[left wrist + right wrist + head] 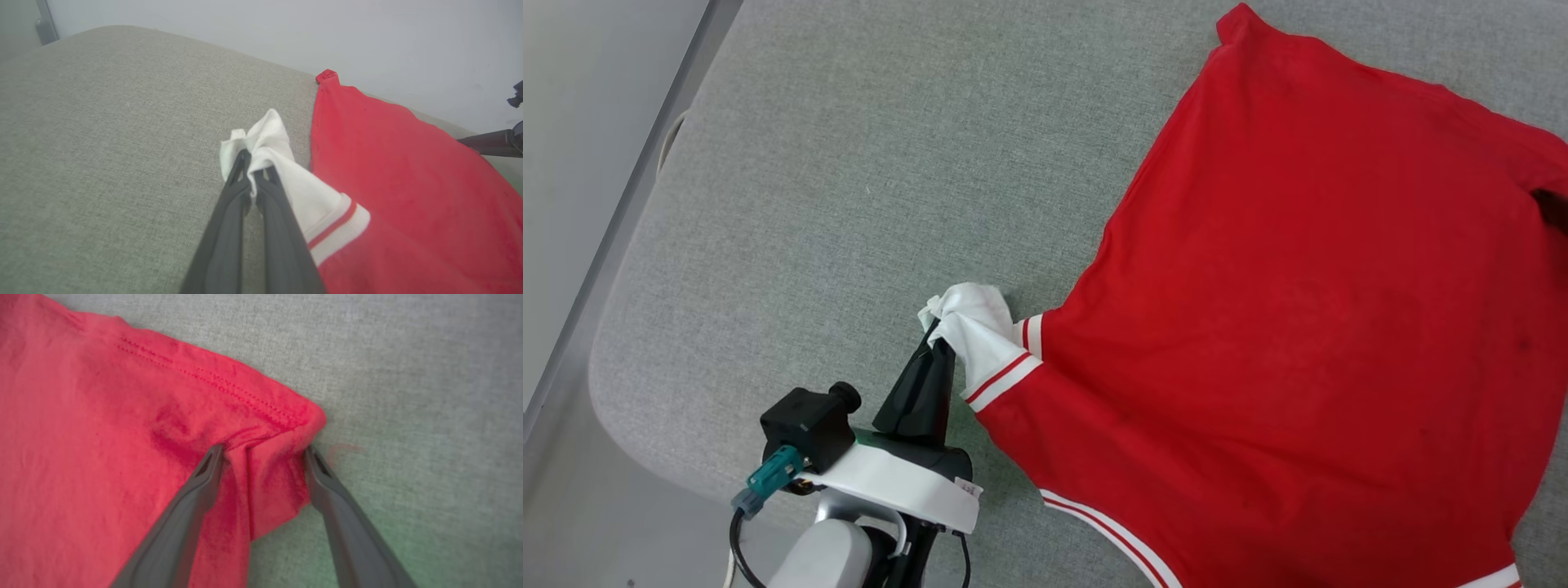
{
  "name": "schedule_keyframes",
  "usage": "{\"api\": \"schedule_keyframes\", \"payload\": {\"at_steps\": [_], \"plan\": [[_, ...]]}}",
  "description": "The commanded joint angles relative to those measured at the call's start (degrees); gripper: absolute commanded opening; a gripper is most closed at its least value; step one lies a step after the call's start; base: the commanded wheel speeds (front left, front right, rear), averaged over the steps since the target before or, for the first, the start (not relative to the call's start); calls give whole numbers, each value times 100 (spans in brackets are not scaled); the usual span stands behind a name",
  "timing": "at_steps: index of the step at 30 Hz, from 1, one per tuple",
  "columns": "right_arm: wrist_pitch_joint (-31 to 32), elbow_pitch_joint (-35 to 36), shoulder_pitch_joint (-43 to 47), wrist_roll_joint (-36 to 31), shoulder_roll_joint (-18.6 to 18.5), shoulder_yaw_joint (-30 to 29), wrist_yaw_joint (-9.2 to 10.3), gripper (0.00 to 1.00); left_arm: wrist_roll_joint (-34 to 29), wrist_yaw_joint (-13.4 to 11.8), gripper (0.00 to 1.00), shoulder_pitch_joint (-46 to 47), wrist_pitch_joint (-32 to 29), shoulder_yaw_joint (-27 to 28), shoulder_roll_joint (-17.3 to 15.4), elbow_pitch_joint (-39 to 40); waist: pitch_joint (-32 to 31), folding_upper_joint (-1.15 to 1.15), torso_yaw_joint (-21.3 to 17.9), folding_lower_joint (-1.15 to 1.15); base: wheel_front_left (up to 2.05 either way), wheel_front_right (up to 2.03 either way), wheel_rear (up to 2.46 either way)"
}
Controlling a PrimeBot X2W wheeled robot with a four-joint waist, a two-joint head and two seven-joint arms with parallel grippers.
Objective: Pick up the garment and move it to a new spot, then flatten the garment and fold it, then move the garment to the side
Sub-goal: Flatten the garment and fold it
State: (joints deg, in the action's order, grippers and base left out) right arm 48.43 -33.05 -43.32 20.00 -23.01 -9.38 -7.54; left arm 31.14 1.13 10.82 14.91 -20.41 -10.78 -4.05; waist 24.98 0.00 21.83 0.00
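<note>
Beneath both hands a grey cloth-covered bench (849,204) is spread. Most of its space ahead and to the right of the left hand (934,336) is taken by the garment (1298,286), which is laid out nearly flat with its red body smooth. At the tips of the left hand the white sleeve (980,327) is bunched up. The fingers are clamped together on it, and the red-striped band (339,228) is seen just to their right. Well apart from the left hand, the right hand (263,451) is set with its fingers spread wide, astride the stitched hem corner (286,416). One finger is on the red cloth and the other at its edge. A small ridge of cloth is gathered between them, but nothing is pinched there.

The garment is judged thin, light and limp. No shape will be kept once it is lifted, and it is more likely to be dragged into wrinkles on the rough bench cover than slid. Slipping out of a narrow pinch is to be expected, so a doubled thickness should be taken: hem, band or seam. For flattening, opposite corners are best held and drawn gently apart. A hard pull from the sleeve alone would probably skew the body.
</note>
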Motion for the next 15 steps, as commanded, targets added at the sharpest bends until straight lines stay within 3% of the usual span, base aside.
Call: {"api": "schedule_keyframes", "payload": {"at_steps": [1,2,3,4,15], "plan": [[399,-411,395,9,156,134,10,100,-38,40,0,32,39,40,34,-42,32,0,16,0,0,0,0],[512,-468,448,43,166,136,10,43,-63,67,0,29,39,60,65,-55,36,0,15,0,0,0,0],[571,-488,477,65,169,145,10,11,-80,86,0,23,40,79,97,-72,36,0,12,0,0,0,0],[609,-487,494,77,168,161,10,0,-83,90,0,20,40,98,124,-83,32,0,6,0,0,0,0],[-157,337,243,220,-275,186,9,0,-164,105,0,-192,29,275,37,-375,-575,0,-374,0,0,0,0]]}}
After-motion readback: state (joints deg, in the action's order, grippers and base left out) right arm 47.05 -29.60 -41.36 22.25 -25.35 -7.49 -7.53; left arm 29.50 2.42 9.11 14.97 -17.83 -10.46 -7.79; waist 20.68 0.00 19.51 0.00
